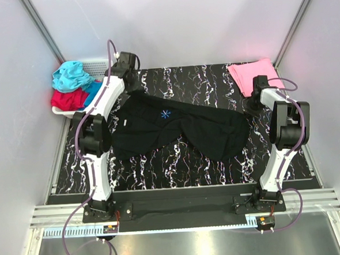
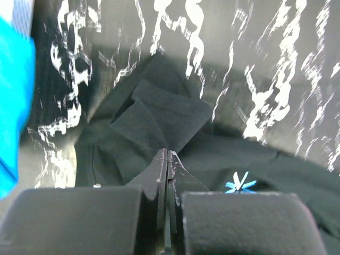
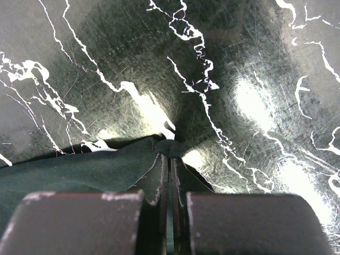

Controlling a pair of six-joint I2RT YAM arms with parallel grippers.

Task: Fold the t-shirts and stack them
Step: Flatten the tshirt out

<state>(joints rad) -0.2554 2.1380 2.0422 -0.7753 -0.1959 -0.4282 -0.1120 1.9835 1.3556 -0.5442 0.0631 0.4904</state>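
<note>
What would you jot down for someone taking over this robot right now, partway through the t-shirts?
Left pincer: shut, pinching the black t-shirt at its far-left end.
Right pincer: shut on the same shirt's right edge.
The black t-shirt lies rumpled across the middle of the table. The pink t-shirt lies flat at the far right corner. The teal t-shirt, red t-shirt and blue t-shirt are heaped at the basket.
Done: apparently the pink one.
Left: fold the black one and the other three, then stack all.
</note>
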